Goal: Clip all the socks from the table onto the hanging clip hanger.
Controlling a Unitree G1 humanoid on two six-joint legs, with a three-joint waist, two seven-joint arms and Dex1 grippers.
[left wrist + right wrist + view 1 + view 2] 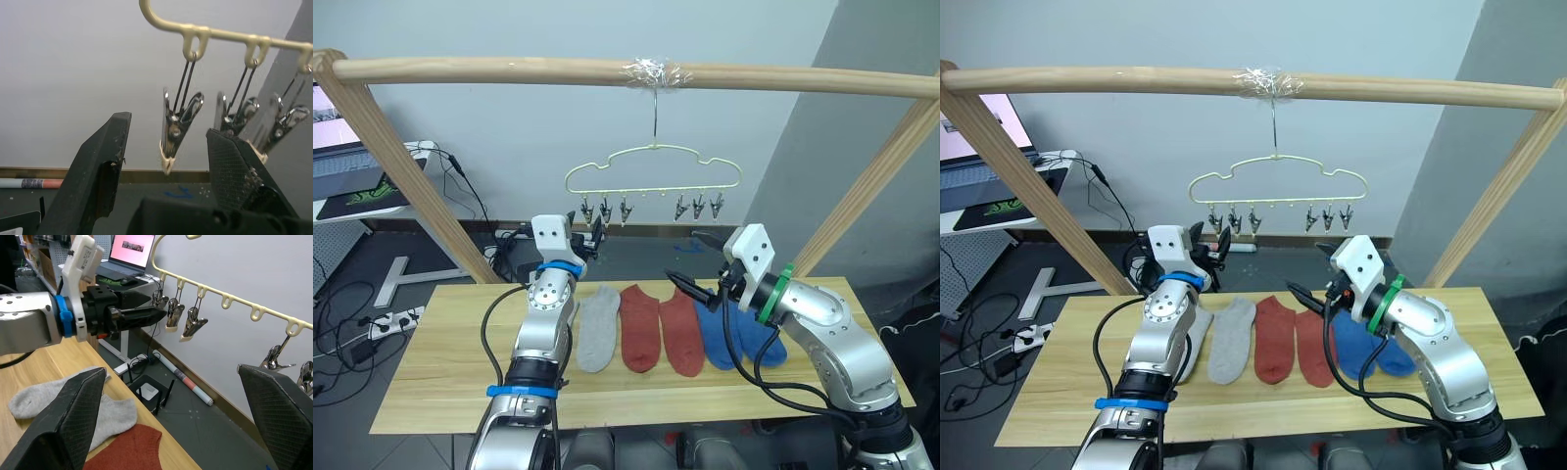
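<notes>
Up at the hanger, my left claw (166, 161) is partly open and holds nothing; its two black fingers (95, 171) stand either side of the end clip (177, 128) without touching it, raised just below the clip hanger (653, 168). My right claw (697, 262) is wide open and also empty, lifted above the bench (440, 362) over the blue socks (736, 338), its tips pointing toward the left arm.

From the right wrist view I see the hanger's bar running across, three clips bunched near the left claw and more at the far end, all hanging free with no sock in them. The hanger hooks onto the round wooden rail (509, 69) at a taped spot.

Down on the bench the socks lie flat side by side: a light grey sock (597, 328) beside my left forearm, a second grey one (1197, 345) partly hidden behind that arm, then two rust red socks (661, 331) touching along their edges, then the blue pair partly under my right arm.

Beyond the rail, a laptop (337, 137) sits on a side desk, cables trailing on the floor.
</notes>
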